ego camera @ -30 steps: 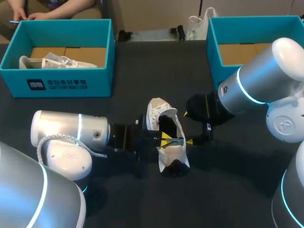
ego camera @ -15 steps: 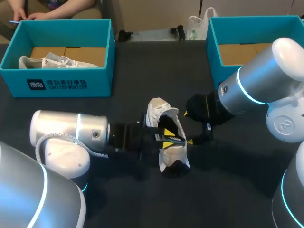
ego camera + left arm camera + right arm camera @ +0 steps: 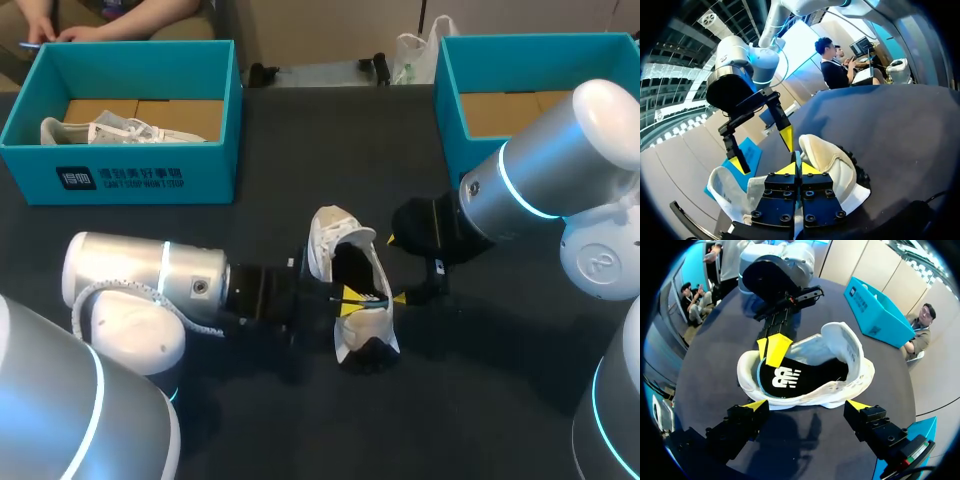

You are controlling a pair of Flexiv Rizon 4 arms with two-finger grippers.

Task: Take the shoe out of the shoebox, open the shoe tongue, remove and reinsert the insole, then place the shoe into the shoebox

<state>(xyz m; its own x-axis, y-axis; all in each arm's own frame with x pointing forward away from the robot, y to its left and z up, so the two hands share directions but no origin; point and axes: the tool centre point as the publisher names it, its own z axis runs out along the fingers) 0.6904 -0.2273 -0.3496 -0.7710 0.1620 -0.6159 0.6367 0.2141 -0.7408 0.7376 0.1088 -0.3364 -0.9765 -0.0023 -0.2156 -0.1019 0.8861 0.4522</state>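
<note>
Dark table is carrying everything we are logging. Our left arm is lying low across it from the left side, and our right arm is coming in from the right, both ending near the middle.

Two teal boxes are sitting at the far side. The left shoebox is holding a pale second shoe on its cardboard floor. The right shoebox is showing only its cardboard floor.

White shoe is resting on the table between the two arms, outside both boxes, opening up and mouth wide. Black insole is lying inside it, a thin teal edge showing along one side.

Left gripper is reaching over the shoe's wall into the opening. Its yellow tips are pressing together, and in the left wrist view a teal sliver of the insole's edge is sitting pinched between them.

Right gripper is hanging just beside the shoe's opposite flank with its fingers spread wide. From its own wrist camera the shoe is lying ahead of the two fingertips, not between them, and we are seeing no contact.
</note>
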